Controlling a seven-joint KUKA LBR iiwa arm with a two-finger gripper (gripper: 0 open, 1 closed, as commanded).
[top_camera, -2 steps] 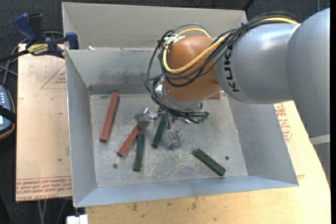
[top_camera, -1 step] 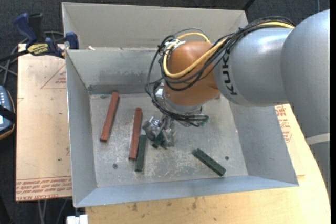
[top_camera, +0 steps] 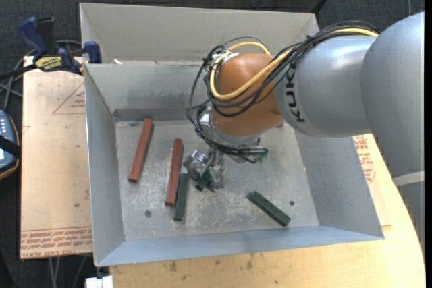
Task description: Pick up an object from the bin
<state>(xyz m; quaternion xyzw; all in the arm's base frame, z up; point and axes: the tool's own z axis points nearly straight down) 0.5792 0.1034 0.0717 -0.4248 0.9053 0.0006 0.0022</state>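
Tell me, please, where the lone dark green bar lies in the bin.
The dark green bar lies flat on the bin's floor at the camera view's lower right, below and right of the gripper, apart from it.

Reddish stick [top_camera: 140, 150] far left; dark, perhaps green, bar [top_camera: 268, 208] lower right.

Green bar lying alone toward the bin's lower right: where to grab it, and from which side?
Grip the green bar at mid-length, from straight above, closing across its narrow width. It lies flat and diagonal on the bin floor, with nothing touching it.
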